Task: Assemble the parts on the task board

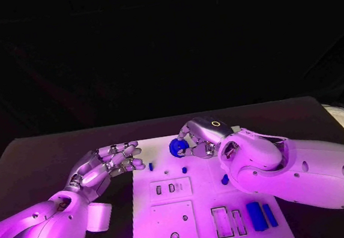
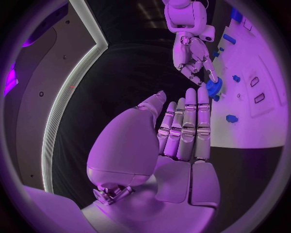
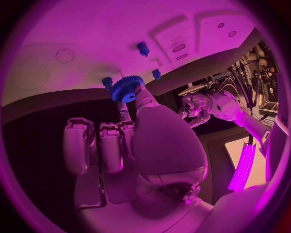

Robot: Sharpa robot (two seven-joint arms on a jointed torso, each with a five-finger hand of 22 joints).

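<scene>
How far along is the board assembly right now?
Early. Done: I can't confirm any part seated; small blue pegs stand on the task board. In hand: the right hand pinches a blue gear over the board's far end. Left: two blue bars lie loose by empty slots, and the left hand holds nothing beside the board.

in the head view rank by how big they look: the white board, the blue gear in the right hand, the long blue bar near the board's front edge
1. white board, by far the largest.
2. and 3. blue gear and long blue bar look close in size, and the right hand covers part of the gear, so I won't rank them.
</scene>
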